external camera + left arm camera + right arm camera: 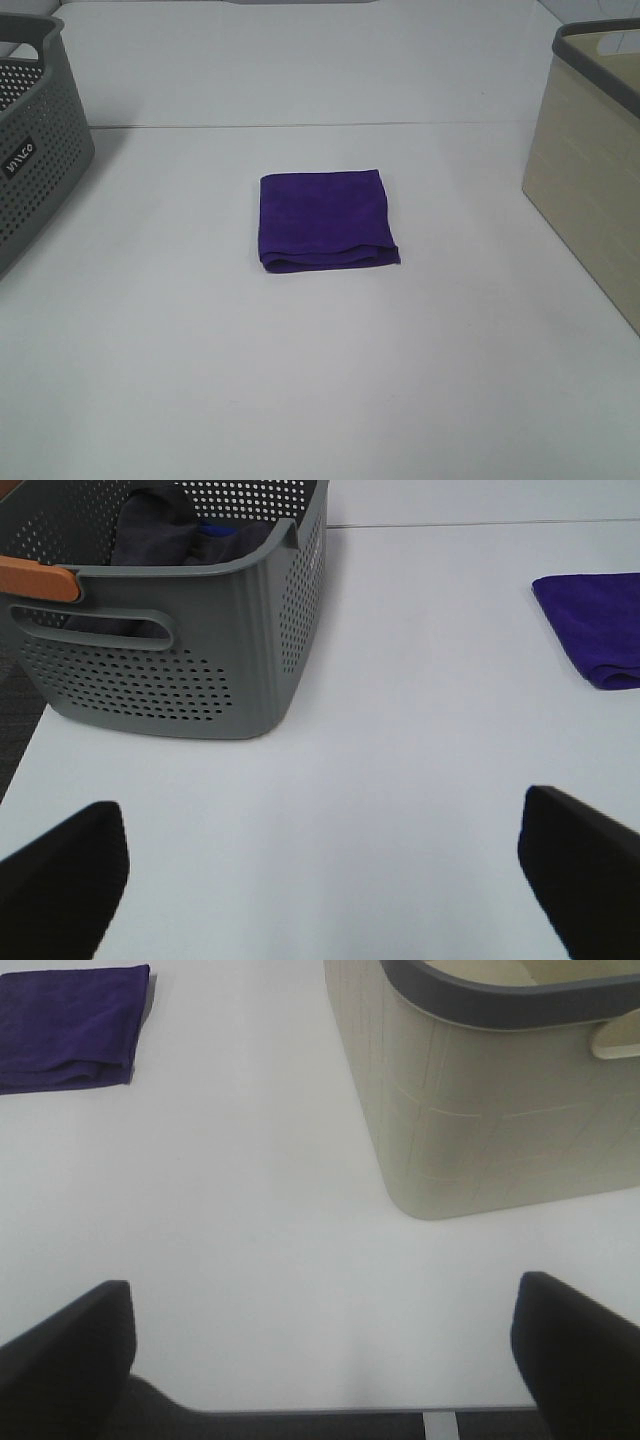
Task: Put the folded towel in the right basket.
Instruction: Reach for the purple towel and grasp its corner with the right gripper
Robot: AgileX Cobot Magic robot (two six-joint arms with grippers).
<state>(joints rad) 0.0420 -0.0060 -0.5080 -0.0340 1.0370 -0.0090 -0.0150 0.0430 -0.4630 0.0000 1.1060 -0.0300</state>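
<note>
My right hand [320, 1360] hung over the near edge of the bench [250, 1240], fingers spread wide and empty; the left hand [320, 880] was just as open. I judged both were parked for a start, with nothing gripped yet. The folded towel [325, 218] lay flat mid-bench, well apart from either hand. The right basket [590, 170] stood at the right edge.

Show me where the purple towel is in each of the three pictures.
Exterior high: towel lies centred, between grey basket and beige basket.
Left wrist: towel cut off by the frame, across the table from the grey basket.
Right wrist: towel across the table from the beige basket.
Shared landmark: the white table.
</note>
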